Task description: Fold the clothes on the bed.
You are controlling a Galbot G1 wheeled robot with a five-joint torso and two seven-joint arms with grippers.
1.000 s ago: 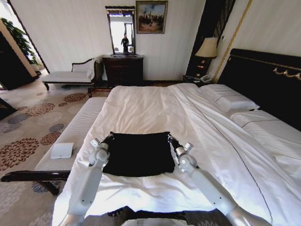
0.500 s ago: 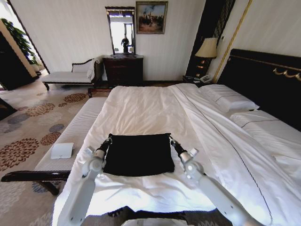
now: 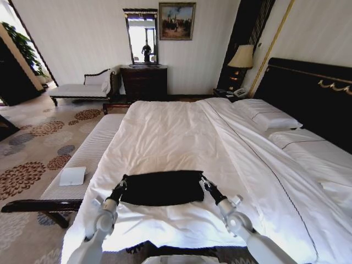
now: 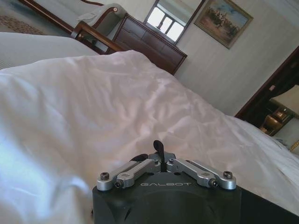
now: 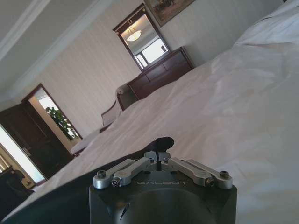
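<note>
From the near long side of the bed [image 3: 181,132], both arms reach forward over the white sheet. The left gripper [image 3: 122,183] has its jaws closed on the left far corner of the black T-shirt [image 3: 162,187], and the right gripper [image 3: 205,183] has its jaws pinched on the right far corner. The shirt lies as a short, wide band along the bed's near side, its far edge lifted between the two grippers.

From the head view the whole band shows; no lettering can be seen. The left wrist view shows the left gripper [image 4: 159,148] with a dark scrap of fabric between the closed tips, and rumpled sheet beyond. The right wrist view shows the right gripper [image 5: 162,143] likewise shut on dark cloth.

To the right, pillows [image 3: 268,115] lie against the dark headboard [image 3: 313,93]. A pale upholstered seat [image 3: 82,159] runs along the bed's left edge, carrying a small white pad [image 3: 72,176].
</note>
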